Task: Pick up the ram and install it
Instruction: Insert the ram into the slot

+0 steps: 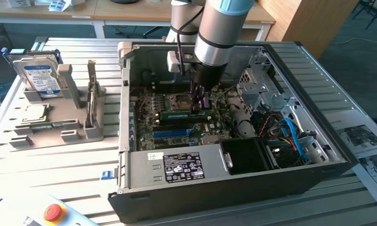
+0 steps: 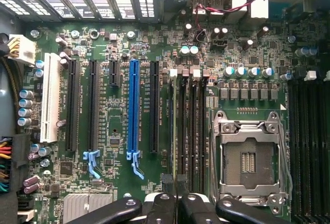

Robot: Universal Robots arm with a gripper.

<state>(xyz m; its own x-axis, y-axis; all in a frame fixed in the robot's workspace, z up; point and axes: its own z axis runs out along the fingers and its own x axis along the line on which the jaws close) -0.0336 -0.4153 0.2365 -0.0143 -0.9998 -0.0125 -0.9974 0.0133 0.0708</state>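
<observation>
The installing step is in hand, not the picking up: the arm reaches down into the open computer case; its jaws stand narrow, almost together, pinched on the upper edge of the ram. The ram is at the bank of black memory slots, which lies between the processor socket and the long card slots, one of them the blue slot; whether its lower edge already sits in a slot or hangs just above one, I cannot tell.

The ram stands on edge with its flat faces upright; its long axis runs level across the motherboard, from the exterior view's left to the exterior view's right, parallel to the memory slots and the blue slot. The jaws grip it somewhat toward the exterior view's right of its middle.

In my judgement, seating it calls for the lower edge to lie square over one slot along its whole length, with the white latches at the slot ends open, then a straight push down with no tilt; with the grip off centre, one end may go in ahead of the other.

On the tabletop, at the exterior view's left of the case, a grey holder carries a hard drive, well apart from the work.
</observation>
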